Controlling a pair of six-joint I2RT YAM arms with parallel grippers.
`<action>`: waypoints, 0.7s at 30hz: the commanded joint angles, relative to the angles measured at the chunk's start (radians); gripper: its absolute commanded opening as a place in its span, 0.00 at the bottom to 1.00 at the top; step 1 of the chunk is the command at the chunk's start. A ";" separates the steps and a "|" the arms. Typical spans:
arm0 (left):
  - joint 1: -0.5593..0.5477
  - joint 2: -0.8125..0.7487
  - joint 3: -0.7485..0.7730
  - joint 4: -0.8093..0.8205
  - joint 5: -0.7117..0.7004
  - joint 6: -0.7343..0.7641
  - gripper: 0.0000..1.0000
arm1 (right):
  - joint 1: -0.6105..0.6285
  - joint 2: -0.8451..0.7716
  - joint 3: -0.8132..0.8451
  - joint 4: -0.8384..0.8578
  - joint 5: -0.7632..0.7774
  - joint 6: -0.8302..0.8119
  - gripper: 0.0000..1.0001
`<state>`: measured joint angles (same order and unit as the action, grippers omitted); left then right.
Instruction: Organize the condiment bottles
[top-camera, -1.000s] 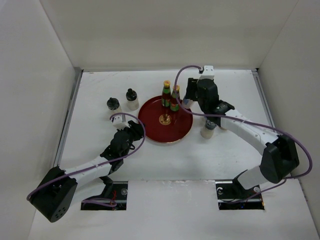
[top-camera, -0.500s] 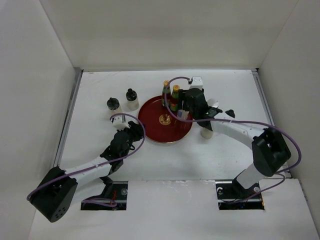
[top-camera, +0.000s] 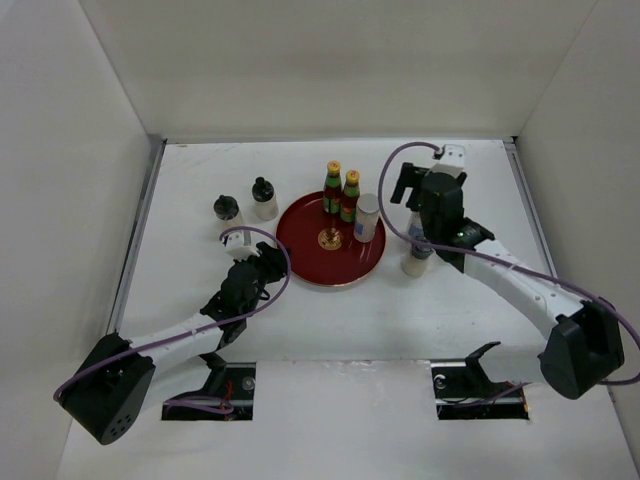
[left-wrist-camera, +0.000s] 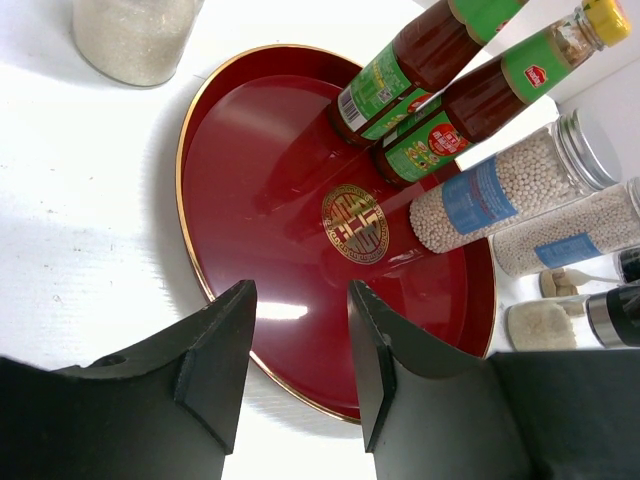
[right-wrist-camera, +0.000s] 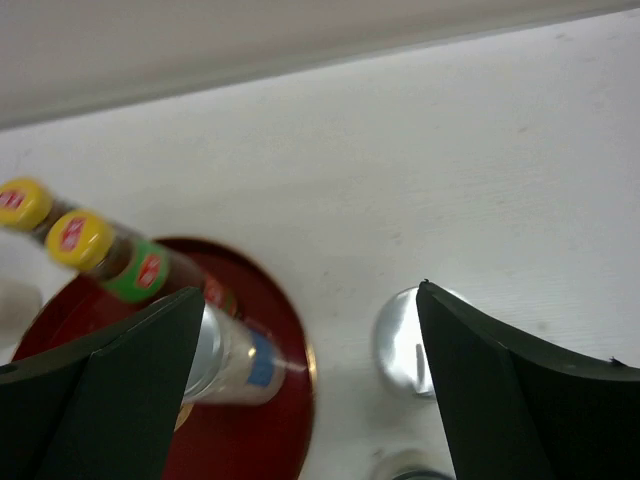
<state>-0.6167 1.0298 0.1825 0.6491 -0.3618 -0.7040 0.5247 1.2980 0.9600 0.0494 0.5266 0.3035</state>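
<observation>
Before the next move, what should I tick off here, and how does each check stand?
1. Right hand open and empty: ok.
2. Left hand empty: ok, its jaws stand a little apart with nothing between them.
3. Silver-lidded jar standing on the red tray: ok.
4. Red sauce bottles standing on the tray: ok, both at its far side.
5. Second silver-lidded jar on the tray: not ok, it sits on the table beside the tray.
6. Dark-capped shakers on the tray: not ok, two stand on the table left of it and one by the right arm.
</observation>
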 joint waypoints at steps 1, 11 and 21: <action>-0.001 -0.005 -0.005 0.061 0.006 -0.008 0.40 | -0.071 -0.006 0.000 -0.071 0.064 -0.001 0.95; -0.004 0.004 -0.005 0.069 0.006 -0.008 0.40 | -0.131 0.136 0.078 -0.144 0.009 -0.003 0.97; -0.008 0.010 -0.002 0.070 0.006 -0.008 0.40 | -0.128 0.167 0.082 -0.125 0.035 0.005 0.56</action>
<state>-0.6182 1.0382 0.1825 0.6601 -0.3618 -0.7044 0.4000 1.4872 0.9943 -0.1051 0.5388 0.3077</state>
